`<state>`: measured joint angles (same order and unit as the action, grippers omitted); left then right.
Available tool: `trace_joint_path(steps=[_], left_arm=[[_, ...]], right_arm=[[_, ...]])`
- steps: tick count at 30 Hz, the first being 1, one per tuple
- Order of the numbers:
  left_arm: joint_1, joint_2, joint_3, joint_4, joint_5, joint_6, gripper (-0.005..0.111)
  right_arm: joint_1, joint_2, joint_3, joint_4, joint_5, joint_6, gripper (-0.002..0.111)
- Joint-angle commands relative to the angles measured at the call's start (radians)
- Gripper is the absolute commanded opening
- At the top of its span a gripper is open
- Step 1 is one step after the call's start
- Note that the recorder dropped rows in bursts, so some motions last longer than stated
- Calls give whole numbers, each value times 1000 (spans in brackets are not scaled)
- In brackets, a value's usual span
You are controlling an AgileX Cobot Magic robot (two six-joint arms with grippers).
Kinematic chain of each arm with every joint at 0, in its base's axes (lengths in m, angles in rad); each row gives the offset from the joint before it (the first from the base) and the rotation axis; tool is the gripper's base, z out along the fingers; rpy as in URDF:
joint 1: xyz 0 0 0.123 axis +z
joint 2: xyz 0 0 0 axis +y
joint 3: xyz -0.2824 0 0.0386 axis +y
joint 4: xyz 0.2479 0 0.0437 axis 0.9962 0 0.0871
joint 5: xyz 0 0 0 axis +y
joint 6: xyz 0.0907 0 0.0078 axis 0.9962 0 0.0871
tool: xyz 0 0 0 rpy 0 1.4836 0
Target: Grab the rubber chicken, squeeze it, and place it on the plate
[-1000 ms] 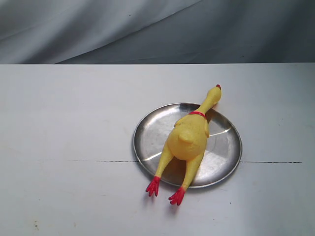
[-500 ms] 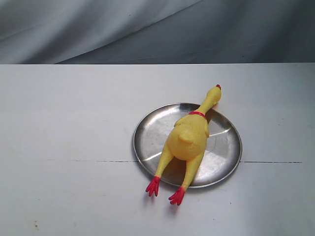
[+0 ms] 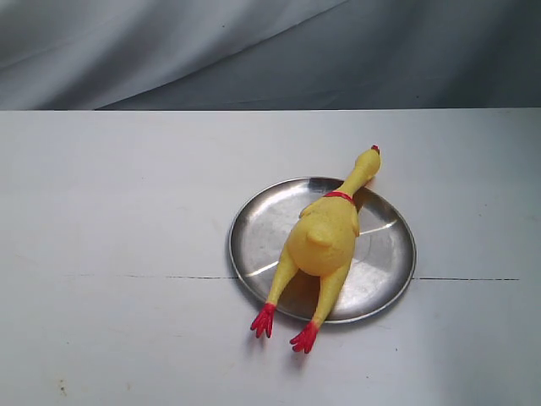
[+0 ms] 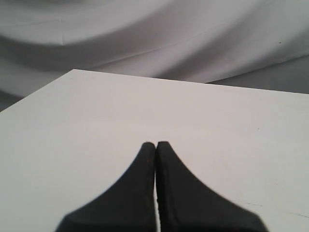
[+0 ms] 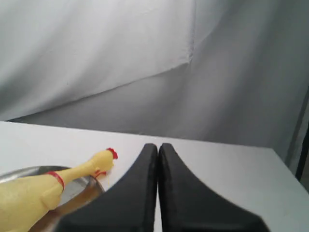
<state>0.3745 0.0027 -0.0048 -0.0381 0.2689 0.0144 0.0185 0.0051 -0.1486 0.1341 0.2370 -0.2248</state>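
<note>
The yellow rubber chicken [image 3: 325,237] lies across the silver plate [image 3: 254,241], right of the table's middle. Its head and red comb stick out past the far rim, and its red feet hang over the near rim onto the table. The right wrist view shows the chicken [image 5: 29,191] on the plate [image 5: 79,186] beside my right gripper [image 5: 158,147], which is shut with nothing in it and apart from the toy. My left gripper [image 4: 155,145] is shut and empty over bare table. Neither gripper appears in the exterior view.
The white table [image 3: 118,254] has a thin dark seam line [image 3: 199,277] running across it at the plate's level. Grey cloth [image 3: 254,51] hangs behind the table's far edge.
</note>
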Motion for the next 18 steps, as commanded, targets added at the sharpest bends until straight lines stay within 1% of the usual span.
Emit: trace_joint_path(steps=[1,8,10,18], left_arm=[[3,-3,5,-5,-3,-7,1],[3,-3,5,-5,-3,-7,1],[3,-3,5,-5,-3,-7,1],[3,-3,5,-5,-3,-3,1]], right_arm=[[-9,-5,81,-75,3,125,0],[-9,-5,149,-134,-1,181,0],[-9,-5,149,-149,49,202,0],[-9,-5,149,-163,108,211,0]])
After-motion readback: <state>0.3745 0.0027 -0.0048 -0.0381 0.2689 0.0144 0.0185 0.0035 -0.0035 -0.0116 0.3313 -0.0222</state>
